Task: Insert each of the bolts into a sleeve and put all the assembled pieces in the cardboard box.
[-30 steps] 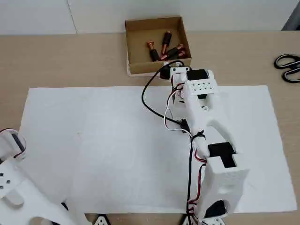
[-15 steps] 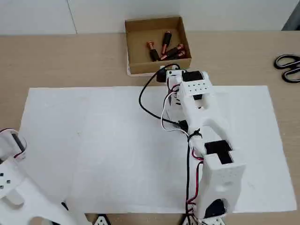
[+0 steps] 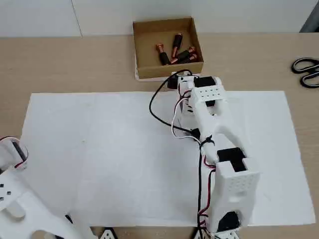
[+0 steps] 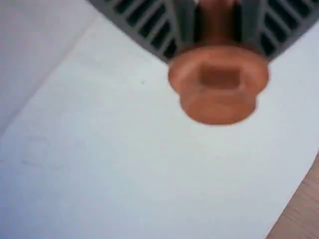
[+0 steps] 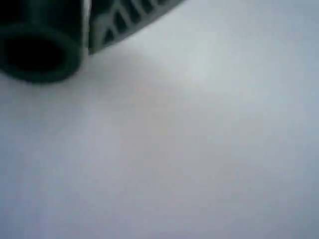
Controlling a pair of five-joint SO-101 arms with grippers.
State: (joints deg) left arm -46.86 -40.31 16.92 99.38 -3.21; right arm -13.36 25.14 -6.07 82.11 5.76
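In the left wrist view my left gripper (image 4: 218, 22) is shut on an orange bolt (image 4: 218, 85), whose head points out over the white sheet. My right gripper (image 5: 85, 31) is shut on a black sleeve (image 5: 37, 54), its open end facing the camera. From above, the right arm reaches to the sheet's far edge, and its gripper (image 3: 178, 82) holds the dark sleeve (image 3: 172, 80) just in front of the cardboard box (image 3: 141, 52). Several assembled black and orange pieces (image 3: 175, 51) lie inside the box. The left arm (image 3: 12, 191) stands at the near left corner.
A white sheet (image 3: 114, 149) covers the middle of the wooden table. Scissors (image 3: 306, 68) lie at the far right edge. Black and red cables (image 3: 164, 112) loop beside the right arm.
The right arm has shifted slightly to the left while holding the sleeve near the box. The left arm has stayed put.
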